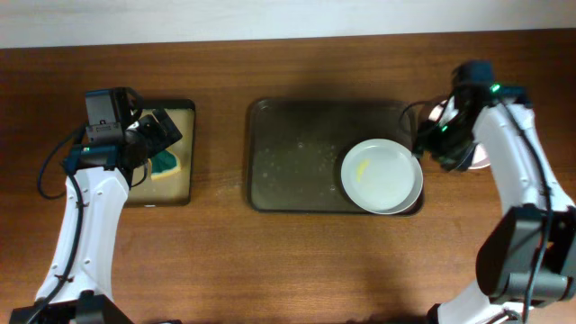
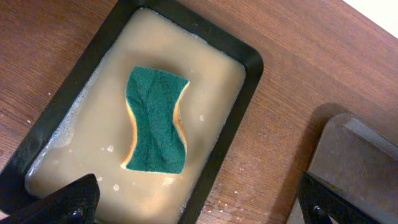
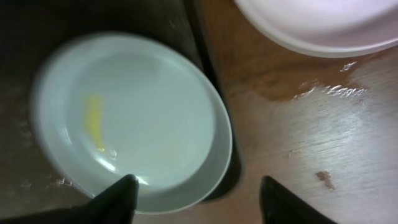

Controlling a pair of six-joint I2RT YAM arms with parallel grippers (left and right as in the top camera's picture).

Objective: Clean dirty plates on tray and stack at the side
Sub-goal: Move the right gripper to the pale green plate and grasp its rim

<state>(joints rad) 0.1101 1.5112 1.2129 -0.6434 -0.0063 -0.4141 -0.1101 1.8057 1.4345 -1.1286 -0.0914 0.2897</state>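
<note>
A glossy, shallow, round white plate [image 3: 124, 118] with a yellow streak lies at the right end of the dark rectangular tray [image 1: 297, 153], whose floor is speckled with wet droplets. Just past the tray's right rim a second plate [image 3: 317, 25] rests on the wood-grain desk [image 3: 323, 155], largely covered by the right arm from overhead. The right claw [image 3: 199, 183] moves half open and empty over the rim. The left claw [image 2: 199, 186], wide and also empty, hovers above a smaller black tray [image 2: 249, 68] of cloudy, soapy water holding a green waisted sponge [image 2: 155, 118].
</note>
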